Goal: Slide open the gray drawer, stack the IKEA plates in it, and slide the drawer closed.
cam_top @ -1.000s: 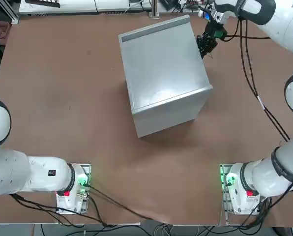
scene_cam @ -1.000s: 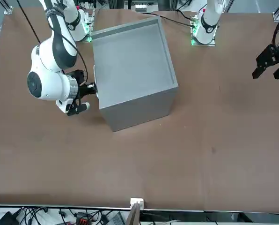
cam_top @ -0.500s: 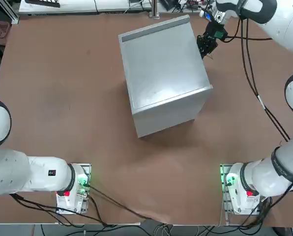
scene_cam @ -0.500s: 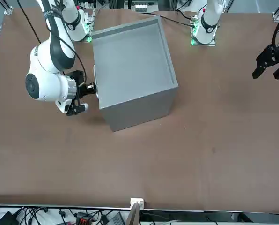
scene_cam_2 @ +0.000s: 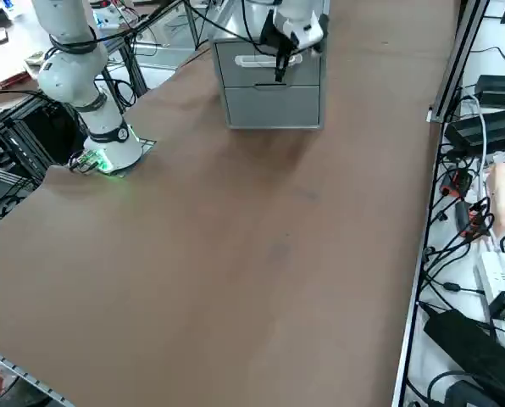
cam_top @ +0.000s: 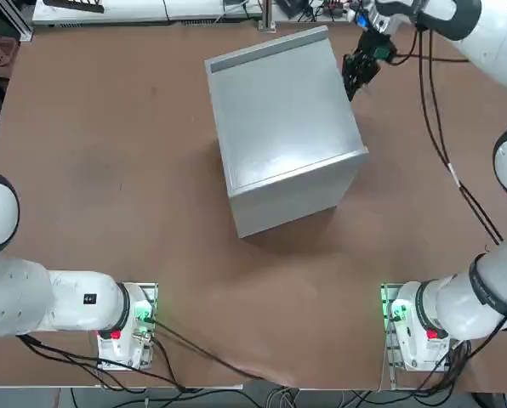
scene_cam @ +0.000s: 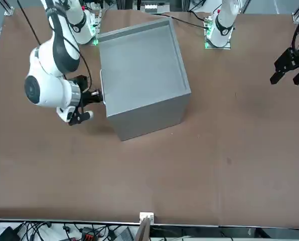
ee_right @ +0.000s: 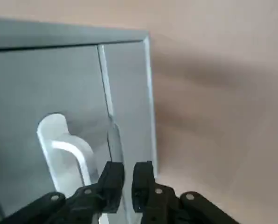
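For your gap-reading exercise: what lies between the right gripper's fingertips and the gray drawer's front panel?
Nothing. In the right wrist view the right gripper sits just off the gray drawer front, beside its pale handle, with only a bare sliver between.

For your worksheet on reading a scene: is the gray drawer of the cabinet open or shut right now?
Shut. The gray drawer front sits flush with the cabinet; no tray sticks out. The right gripper is at its front beside the handle.

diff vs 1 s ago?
The right hand backed off a little from the drawer front, its fingers parting slightly beside the handle, holding nothing. Cabinet unmoved, drawer shut. No plates in view.
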